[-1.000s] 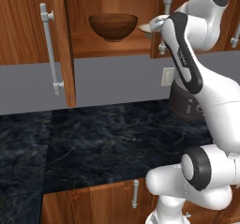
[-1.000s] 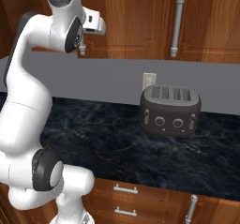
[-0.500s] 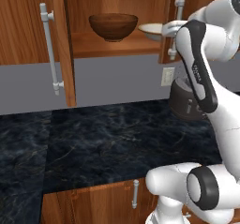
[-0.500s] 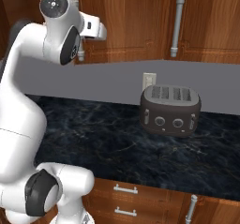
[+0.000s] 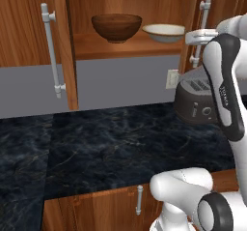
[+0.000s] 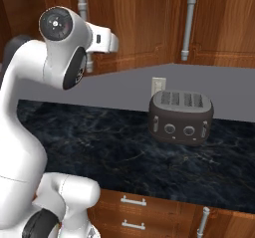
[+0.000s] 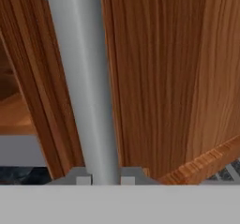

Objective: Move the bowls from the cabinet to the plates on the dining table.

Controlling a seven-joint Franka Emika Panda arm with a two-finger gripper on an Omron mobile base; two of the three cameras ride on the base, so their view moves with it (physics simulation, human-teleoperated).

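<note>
Since a second ago the arm has swung right in my left base view, pulling the right-hand cabinet door [image 5: 193, 27] wider, so the cream ceramic bowl [image 5: 164, 32] that was partly hidden behind the hand now sits in plain sight. The camera base itself has not shifted; the tabletop and toaster keep their places.

My pincer [image 7: 102, 180] is clamped on the silver bar handle [image 7: 84, 87] of that door: in the hand view the two finger tips sit tight on either side of the bar, which runs straight up from between them, with the door's wood grain just behind it.

Both bowls are on the wooden shelf [image 5: 120, 49] inside the open wall cabinet. The dark-brown wooden bowl [image 5: 116, 27] stands toward the middle, upright, and the cream bowl lies to its right, near it but apart, close to the door edge. The left door [image 5: 29, 41] hangs open with its own long handle [image 5: 52, 56] facing me.

Below, the black veined marble tabletop [image 5: 106, 148] carries a dark four-slot toaster [image 6: 182, 117] against the grey wall, just under a wall socket [image 6: 158, 85].
</note>
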